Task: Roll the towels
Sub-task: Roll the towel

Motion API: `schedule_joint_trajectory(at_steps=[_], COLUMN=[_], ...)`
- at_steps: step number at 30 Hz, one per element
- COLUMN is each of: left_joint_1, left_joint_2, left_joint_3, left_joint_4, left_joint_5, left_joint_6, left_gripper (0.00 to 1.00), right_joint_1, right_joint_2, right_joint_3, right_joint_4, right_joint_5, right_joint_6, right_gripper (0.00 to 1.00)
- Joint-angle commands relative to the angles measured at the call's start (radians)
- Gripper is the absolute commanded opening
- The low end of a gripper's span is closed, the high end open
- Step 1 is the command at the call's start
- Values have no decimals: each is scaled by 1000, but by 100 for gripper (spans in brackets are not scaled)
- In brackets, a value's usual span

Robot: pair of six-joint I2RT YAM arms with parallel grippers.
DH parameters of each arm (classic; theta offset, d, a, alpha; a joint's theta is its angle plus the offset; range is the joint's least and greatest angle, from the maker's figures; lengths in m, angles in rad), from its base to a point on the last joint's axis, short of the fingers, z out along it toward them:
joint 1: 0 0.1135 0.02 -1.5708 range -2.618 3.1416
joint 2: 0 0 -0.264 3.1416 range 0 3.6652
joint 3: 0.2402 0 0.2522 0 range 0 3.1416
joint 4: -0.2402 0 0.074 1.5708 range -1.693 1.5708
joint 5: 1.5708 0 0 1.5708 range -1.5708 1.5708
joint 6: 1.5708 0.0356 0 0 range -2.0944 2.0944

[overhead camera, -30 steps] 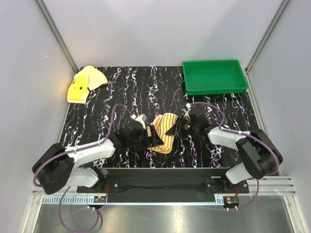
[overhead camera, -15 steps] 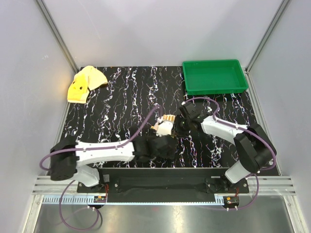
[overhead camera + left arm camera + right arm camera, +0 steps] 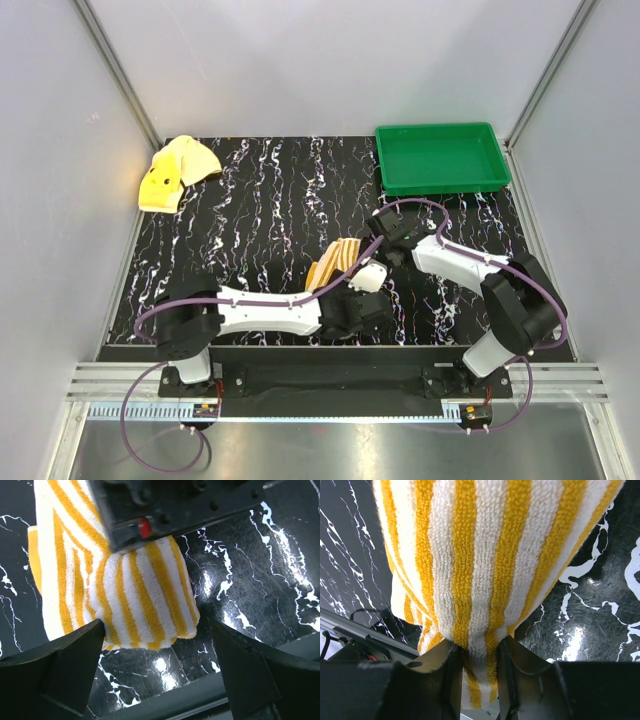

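Right end effector (image 3: pixel 475 667) pinches striped towel (image 3: pixel 480 555); left end effector (image 3: pixel 157 650), arm (image 3: pixel 270 315) outstretched, gapes.

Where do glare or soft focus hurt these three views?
Top external: sharp, bright patch on the wall beside the yellow towel. Left wrist: glare spots on the glossy mat below the striped towel. Right wrist: towel pile crisp, near fingers blurred.

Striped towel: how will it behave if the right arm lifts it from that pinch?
Likely floppy: the striped towel bunches into folds where the right gripper pinches it, so it should drape and sag. Probably not slippery, given the looped terry pile. Unlikely to roll by itself; it lies slumped on the table.
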Motion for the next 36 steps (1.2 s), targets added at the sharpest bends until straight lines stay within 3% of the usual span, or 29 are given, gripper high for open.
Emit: schedule_joint_trajectory(at_steps=[1, 5, 8, 12, 16, 19, 22, 23, 26, 30, 36], left_joint_1=[-8, -9, -9, -9, -8, -9, -8, -8, -6, -3, 34], left_joint_2=[39, 79, 99, 119, 124, 116, 94, 73, 39, 2, -86], left_joint_3=[49, 45, 40, 43, 37, 30, 8, 0, -39, -84, -162], left_joint_4=[6, 8, 3, -3, 2, 8, 19, 25, 46, 77, 153], left_joint_5=[-63, -57, -66, -77, -72, -66, -56, -50, -33, 0, 107], left_joint_6=[22, 17, 6, -5, -5, -5, -8, -9, -15, -17, -52], left_gripper=[93, 92, 83, 60, 27, 12, 8, 8, 7, 6, 6], right_joint_1=[16, 16, 16, 18, 20, 20, 18, 18, 7, -49, -164], right_joint_2=[6, 2, -1, -6, -9, -6, -3, -1, -7, -63, -293], right_joint_3=[12, 13, 18, 25, 27, 35, 62, 87, 143, 190, 113], right_joint_4=[-89, -92, -102, -115, -125, -138, -173, -193, -263, -326, -225], right_joint_5=[28, 14, 8, -4, -12, -10, 7, 20, 82, 140, 128], right_joint_6=[-27, -25, -30, -34, -40, -51, -80, -88, -125, -145, -128], right_gripper=[32, 32, 33, 33, 34, 37, 46, 56, 76, 82, 87])
